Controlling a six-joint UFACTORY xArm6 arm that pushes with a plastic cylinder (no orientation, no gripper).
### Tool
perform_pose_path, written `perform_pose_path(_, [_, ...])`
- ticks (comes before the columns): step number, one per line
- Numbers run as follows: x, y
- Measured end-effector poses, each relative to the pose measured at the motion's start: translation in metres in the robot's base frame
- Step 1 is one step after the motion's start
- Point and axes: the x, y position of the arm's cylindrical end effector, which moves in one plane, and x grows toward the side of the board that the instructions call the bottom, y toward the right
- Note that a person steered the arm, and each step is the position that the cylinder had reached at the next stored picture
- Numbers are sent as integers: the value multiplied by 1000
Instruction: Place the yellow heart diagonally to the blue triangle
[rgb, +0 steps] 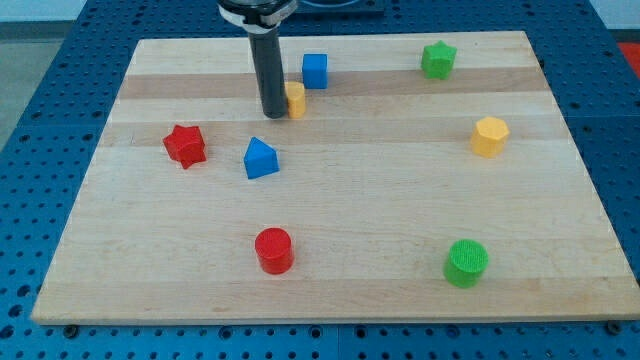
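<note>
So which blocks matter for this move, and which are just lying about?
In the job: yellow heart block, touching my tip on its right; blue triangle block.
Lying about: blue cube, red star, red cylinder, green star, green cylinder, yellow hexagon.

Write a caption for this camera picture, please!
My tip touches the yellow heart, up-right of the blue triangle.

I count eight blocks: two red (185, 145) (273, 250), two blue (260, 159) (315, 70), two yellow (296, 100) (490, 137), two green (438, 60) (466, 263).
</note>
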Motion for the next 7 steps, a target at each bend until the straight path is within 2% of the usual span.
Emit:
perform_pose_path(1, [-5, 33])
perform_pose_path(2, [-30, 88])
perform_pose_path(4, [-43, 150])
perform_pose_path(5, [-89, 145])
perform_pose_path(6, [-92, 114])
perform_pose_path(7, [-58, 94])
